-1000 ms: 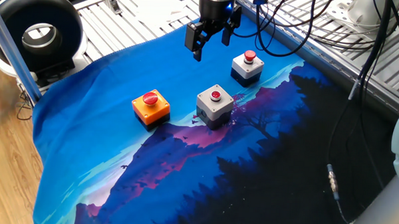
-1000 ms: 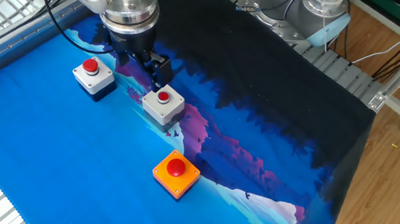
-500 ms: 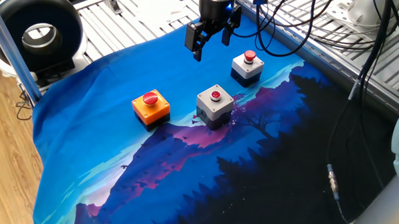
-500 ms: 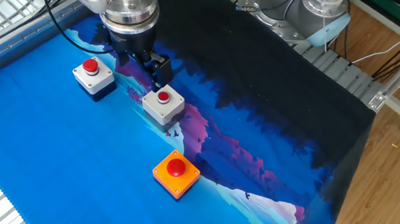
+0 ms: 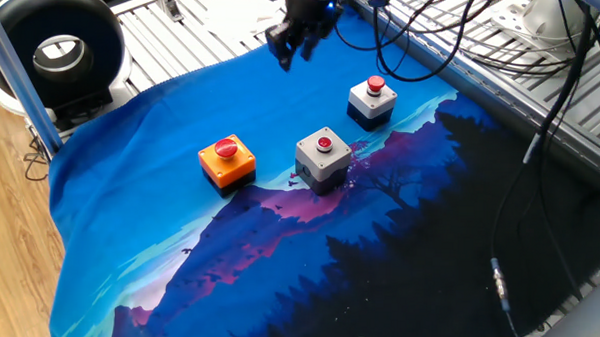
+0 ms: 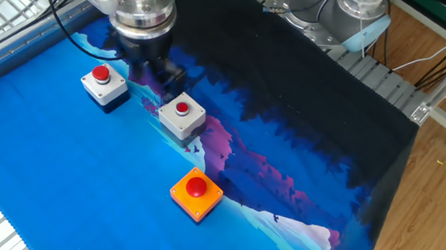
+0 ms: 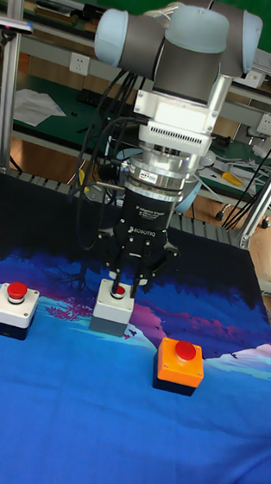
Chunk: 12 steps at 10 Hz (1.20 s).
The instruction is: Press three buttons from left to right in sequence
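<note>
Three buttons stand in a row on the blue cloth: the orange box (image 5: 226,158), the grey box (image 5: 323,156) and the white box with a dark base (image 5: 372,99). Each carries a red round cap. My gripper (image 5: 292,45) hovers above the cloth behind the row, apart from all three, blurred by motion. Its fingers stand open with nothing between them. In the other fixed view the gripper (image 6: 163,74) hangs between the white box (image 6: 103,83) and the grey box (image 6: 182,115), with the orange box (image 6: 196,192) nearer. In the tall view the gripper (image 7: 124,281) partly covers the grey box (image 7: 113,308).
A black round fan (image 5: 59,48) sits on the slatted metal table at the back left, beside an aluminium post (image 5: 18,74). Cables hang behind the arm and a loose cable (image 5: 500,278) lies on the dark right part of the cloth (image 5: 396,282).
The gripper has moved slightly to the left in one fixed view. The three boxes have not moved.
</note>
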### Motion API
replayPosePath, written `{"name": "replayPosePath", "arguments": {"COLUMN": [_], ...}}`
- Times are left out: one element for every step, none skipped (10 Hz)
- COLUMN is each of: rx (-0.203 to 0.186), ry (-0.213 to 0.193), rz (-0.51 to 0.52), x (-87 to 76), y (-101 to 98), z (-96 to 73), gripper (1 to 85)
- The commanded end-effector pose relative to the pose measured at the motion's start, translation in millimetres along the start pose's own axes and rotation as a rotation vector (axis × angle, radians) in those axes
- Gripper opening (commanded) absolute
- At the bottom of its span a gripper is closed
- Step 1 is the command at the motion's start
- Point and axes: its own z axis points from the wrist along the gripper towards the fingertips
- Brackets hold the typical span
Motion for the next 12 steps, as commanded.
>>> {"name": "replayPosePath", "arguments": {"rx": [-0.020,-0.014,-0.013,-0.011,-0.010,-0.005,-0.004,-0.004,-0.008,-0.008,-0.008,-0.005], "ry": [-0.070,-0.071,-0.071,-0.071,-0.071,-0.070,-0.067,-0.065,-0.065,-0.065,-0.064,-0.064], "rz": [0.007,0.007,0.010,0.011,0.010,0.009,0.007,0.005,0.005,0.005,0.005,0.004], "x": [-17.2,-17.6,-17.5,-17.5,-17.5,-17.0,-16.0,-15.5,-15.5,-15.5,-15.1,-14.9], "y": [5.1,3.5,3.1,2.6,2.2,0.9,0.0,-0.2,1.0,1.0,0.9,0.0], "z": [-2.7,-2.4,-1.9,-1.9,-1.8,-1.6,-1.2,-0.9,-0.9,-0.9,-0.7,0.1], "gripper": [1.0,1.0,1.0,1.0,1.0,1.0,1.0,1.0,1.0,1.0,1.0,1.0]}}
